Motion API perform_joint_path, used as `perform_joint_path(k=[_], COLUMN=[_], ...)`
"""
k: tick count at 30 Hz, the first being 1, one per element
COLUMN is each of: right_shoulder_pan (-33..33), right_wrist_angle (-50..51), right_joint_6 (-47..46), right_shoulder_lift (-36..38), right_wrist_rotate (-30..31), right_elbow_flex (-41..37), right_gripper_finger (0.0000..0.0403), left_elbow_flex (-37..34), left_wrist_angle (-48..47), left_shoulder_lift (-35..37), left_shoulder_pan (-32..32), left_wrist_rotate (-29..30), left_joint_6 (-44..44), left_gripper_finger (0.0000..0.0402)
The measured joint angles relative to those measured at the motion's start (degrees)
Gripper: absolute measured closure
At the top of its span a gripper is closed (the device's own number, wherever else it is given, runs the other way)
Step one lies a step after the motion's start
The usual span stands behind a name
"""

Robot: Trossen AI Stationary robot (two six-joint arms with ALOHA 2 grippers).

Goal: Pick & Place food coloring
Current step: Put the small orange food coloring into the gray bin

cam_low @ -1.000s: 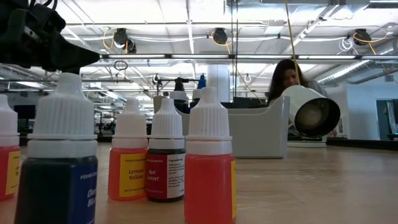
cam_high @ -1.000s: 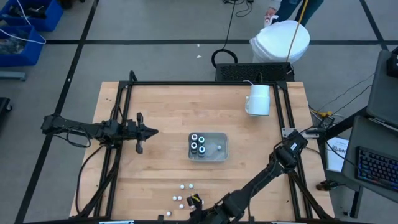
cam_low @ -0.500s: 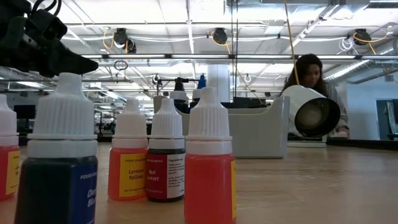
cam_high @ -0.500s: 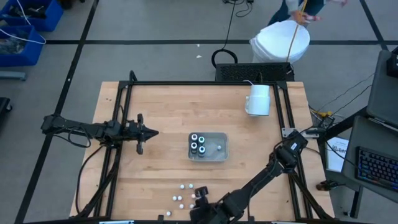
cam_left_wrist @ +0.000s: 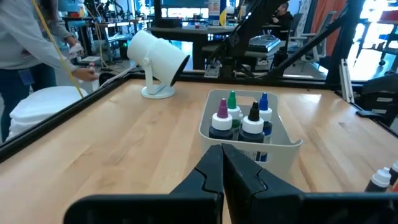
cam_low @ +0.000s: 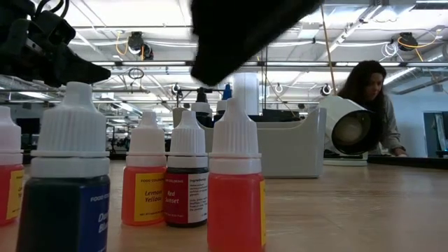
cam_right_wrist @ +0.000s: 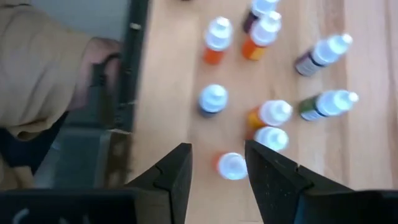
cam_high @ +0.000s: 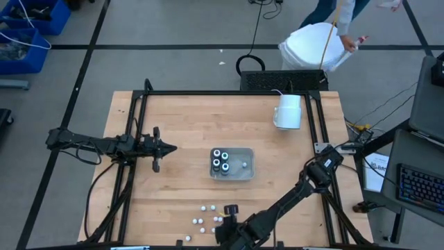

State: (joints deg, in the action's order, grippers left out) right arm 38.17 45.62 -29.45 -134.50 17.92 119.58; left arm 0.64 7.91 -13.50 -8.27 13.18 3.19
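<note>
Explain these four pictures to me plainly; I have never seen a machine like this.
Two robot arms work at a wooden table. One picture looks straight down, one sits at table height, and one camera rides on each wrist. The left gripper waits shut at the table's left, holding nothing. The right gripper hangs open above a cluster of little dropper bottles near the front edge. A white tray in the middle already holds a few bottles. A white lamp points sideways.

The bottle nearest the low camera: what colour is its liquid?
Dark blue, under a white ribbed cap; clearest in the low view.
</note>
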Motion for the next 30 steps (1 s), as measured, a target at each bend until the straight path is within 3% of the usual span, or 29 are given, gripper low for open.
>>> perform_joint_path(k=[14, 18, 30], right_shoulder_pan=[-1.22, -1.48, -1.44], right_wrist_angle=[-2.50, -4.86, -7.63], right_joint_6=[-2.89, -2.87, -2.74], right_shoulder_lift=[-0.02, -0.02, -0.02], right_wrist_rotate=[-0.51, -3.21, -3.21], right_elbow_flex=[-6.01, -6.65, -6.72], right_gripper_finger=[0.0261, 0.0261, 0.0261], left_elbow_flex=[0.00, 0.00, 0.00], left_wrist_angle=[0.04, 0.04, 0.04], left_shoulder_lift=[0.00, 0.00, 0.00], left_shoulder_pan=[-0.02, -0.02, -0.01], left_wrist_rotate=[0.47, 0.47, 0.47], left_joint_6=[-0.46, -0.45, -0.43], left_gripper_finger=[0.0396, 0.0396, 0.0396])
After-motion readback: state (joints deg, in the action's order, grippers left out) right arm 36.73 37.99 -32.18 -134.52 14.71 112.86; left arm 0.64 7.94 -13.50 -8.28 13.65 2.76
